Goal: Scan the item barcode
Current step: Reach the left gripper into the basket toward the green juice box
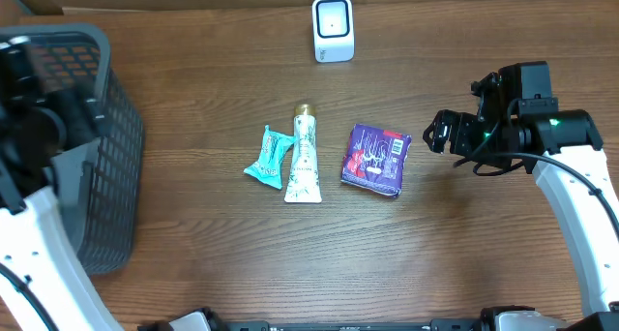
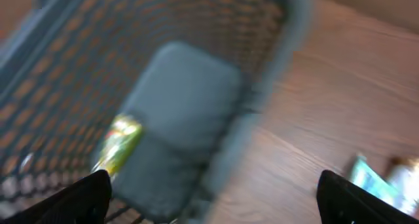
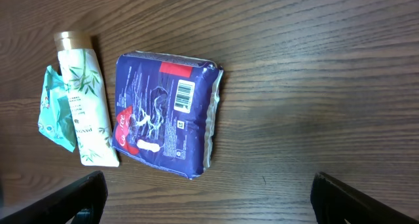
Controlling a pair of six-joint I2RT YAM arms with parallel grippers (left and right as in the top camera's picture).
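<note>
Showing one pack (image 1: 376, 160), one tube (image 1: 303, 159), one sachet (image 1: 268, 158), left gripper (image 2: 216, 198), right gripper (image 3: 209, 192) both apart

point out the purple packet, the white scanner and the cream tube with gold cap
purple plastic packet (image 3: 163, 119), right wrist view, middle of printed face
white boxy scanner (image 1: 333, 28), overhead view, centre of its front
cream tube with gold cap (image 1: 303, 159), overhead view, mid body
</note>
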